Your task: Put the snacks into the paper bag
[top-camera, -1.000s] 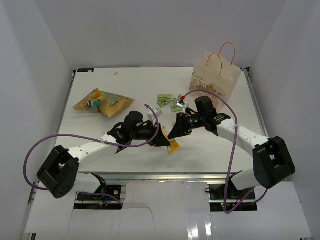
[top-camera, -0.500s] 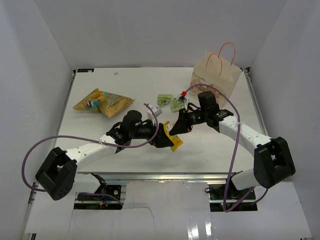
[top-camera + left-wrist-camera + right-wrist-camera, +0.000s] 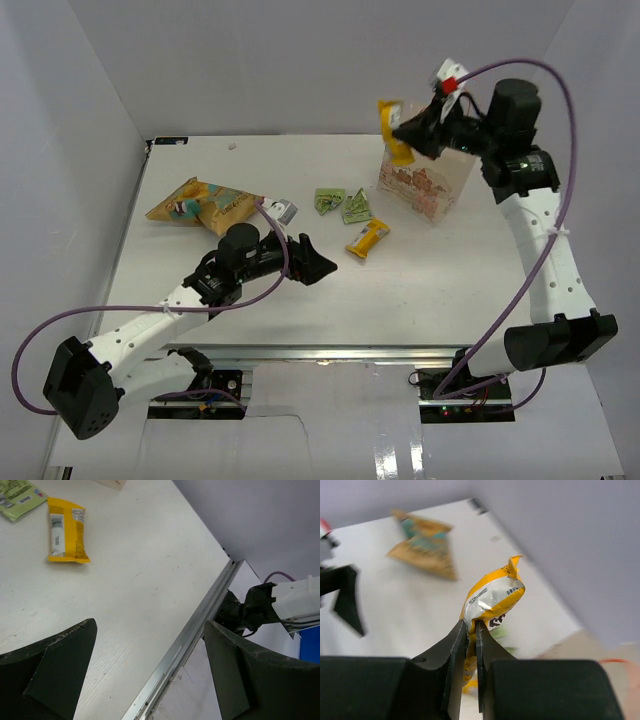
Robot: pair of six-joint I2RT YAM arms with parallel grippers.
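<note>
Yellow packet pinched above the bag

The right fingers [image 3: 455, 650] are seen pressed together on the lower part of a packet [image 3: 492, 596], whose crumpled silver-and-orange top stands up above the pads. By the right gripper [image 3: 412, 130] the packet is held high off the table [image 3: 440, 280], which is shown far below and blurred in the right wrist view. In the top view the packet is seen against the upper left corner of the bag [image 3: 425, 185]. The bag is stood upright near the far right of the table, with its printed side turned towards the arms. Its mouth is hidden by the gripper, so it cannot be told whether the packet is over the opening.

The left fingers [image 3: 60, 665] are spread wide, and nothing is held between them. The left gripper [image 3: 312, 266] is kept well above the middle of the table and is pointed to the right. A bar [image 3: 367, 237] is laid flat beyond it, apart from the fingers. Two green packets [image 3: 356, 208] are laid side by side just behind the bar and left of the bag. A chip bag [image 3: 205, 203] is laid flat towards the far left, well apart from the rest
</note>
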